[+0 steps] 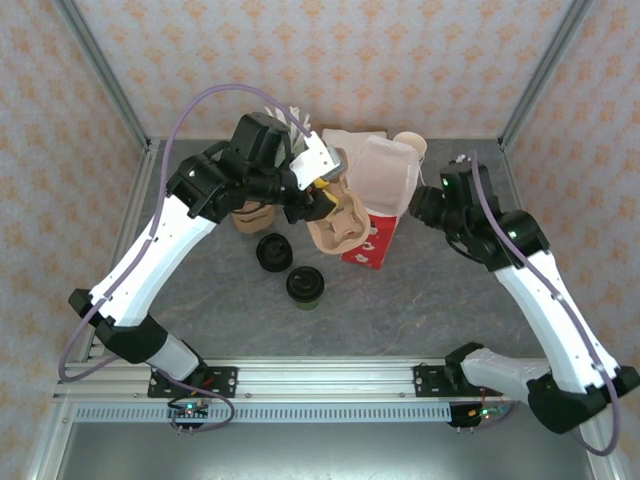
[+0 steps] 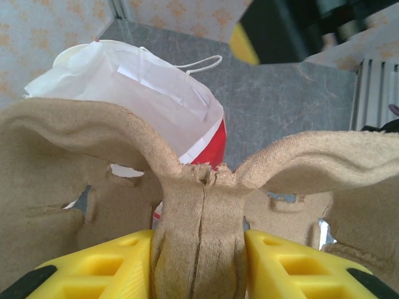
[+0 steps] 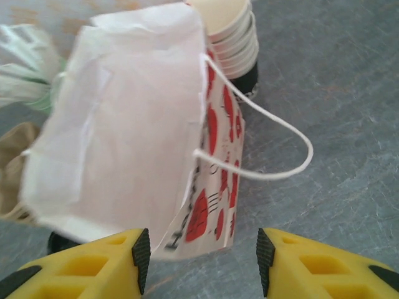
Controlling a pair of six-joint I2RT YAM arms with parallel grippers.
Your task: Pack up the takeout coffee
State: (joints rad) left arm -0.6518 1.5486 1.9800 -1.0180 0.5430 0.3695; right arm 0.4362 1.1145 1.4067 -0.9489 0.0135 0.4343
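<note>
Top external view: the desk (image 1: 430, 300) carries the paper bag (image 1: 372, 240), upright at centre-far, mouth up to receive the load. My left gripper (image 2: 199, 265) is clamped on the middle ridge of the pulp cup carrier (image 2: 199, 205), holding it over the bag's left side, presumably to lower it in. My right gripper (image 3: 199, 255) is open just right of the bag, holding nothing. Takeout coffee (image 1: 305, 285) sits on the desk, near-left of the bag, not yet packed.

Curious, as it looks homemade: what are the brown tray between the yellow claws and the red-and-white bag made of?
Brown moulded cup tray: likely paper pulp, matte and fibrous, with ragged cut-outs. Red-and-white handled bag: likely thin paper, matte, creased, plain white inside.
</note>
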